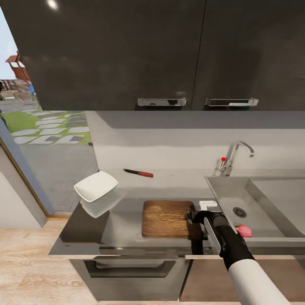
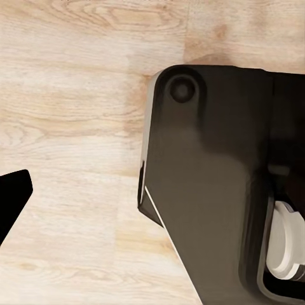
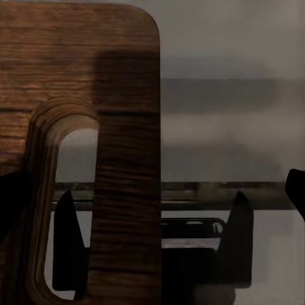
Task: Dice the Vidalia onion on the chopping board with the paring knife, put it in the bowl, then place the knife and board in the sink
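So the right gripper (image 1: 195, 217) sits at the board's (image 1: 167, 218) handle end by the counter's (image 1: 123, 199) front edge, and the right wrist view shows the slot hole (image 3: 67, 210) right up close with dark fingers (image 3: 240, 235) spread wide on either side, so it looks open, not clamped. Knife (image 1: 139, 172) lies near the back wall, the bowl (image 1: 96, 186) is off to the left, and something pink (image 1: 243, 230) sits in the sink (image 1: 258, 199) near the drain (image 1: 239, 212). Left gripper looks open too, that cam shows a dark finger far out at the left edge, wood floor (image 2: 70, 127) and the robot's dark base (image 2: 210, 190).

No legible text or labels.
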`<state>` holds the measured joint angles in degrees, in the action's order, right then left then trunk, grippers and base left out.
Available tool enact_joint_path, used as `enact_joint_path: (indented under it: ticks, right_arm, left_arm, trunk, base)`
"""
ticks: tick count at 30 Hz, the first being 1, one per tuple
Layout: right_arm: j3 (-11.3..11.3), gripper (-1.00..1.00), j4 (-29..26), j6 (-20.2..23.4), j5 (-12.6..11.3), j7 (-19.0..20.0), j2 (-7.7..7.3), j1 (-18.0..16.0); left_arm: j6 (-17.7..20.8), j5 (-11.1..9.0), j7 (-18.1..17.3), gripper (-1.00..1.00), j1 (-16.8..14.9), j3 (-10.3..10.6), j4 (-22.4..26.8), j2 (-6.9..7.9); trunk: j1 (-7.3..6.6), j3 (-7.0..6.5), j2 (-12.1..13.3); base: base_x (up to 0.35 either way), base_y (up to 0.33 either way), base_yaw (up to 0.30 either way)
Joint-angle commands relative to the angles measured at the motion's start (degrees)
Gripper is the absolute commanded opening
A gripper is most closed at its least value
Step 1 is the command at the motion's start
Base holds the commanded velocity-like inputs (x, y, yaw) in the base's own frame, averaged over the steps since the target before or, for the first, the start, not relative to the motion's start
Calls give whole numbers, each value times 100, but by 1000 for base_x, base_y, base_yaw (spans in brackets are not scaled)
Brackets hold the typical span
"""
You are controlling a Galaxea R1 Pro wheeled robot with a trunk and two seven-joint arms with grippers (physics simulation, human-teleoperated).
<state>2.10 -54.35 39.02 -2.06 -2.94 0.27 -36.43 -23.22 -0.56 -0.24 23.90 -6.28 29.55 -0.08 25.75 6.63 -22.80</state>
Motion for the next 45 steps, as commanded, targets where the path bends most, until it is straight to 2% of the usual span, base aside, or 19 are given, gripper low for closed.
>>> enact_joint_path:
  ticks: [1, 24, 45]
  right_arm:
    - [10, 100, -6, 27, -22, -31, -1, -5]
    - [5, 100, -87, 27, -22, -40, 13, -5]
    - [2, 100, -141, 27, -22, -45, 17, -5]
  left_arm:
    - [-7, -5, -3, 100, 1, -4, 8, -1]
    - [-7, -5, -3, 100, 2, -4, 7, -2]
    - [-7, -5, -3, 100, 1, -4, 7, -2]
  trunk:
    - [4, 11, -12]
    - [4, 6, -12]
    - [4, -171, -12]
  base:
    - [0, 0, 0]
    - [0, 0, 0]
    - [0, 0, 0]
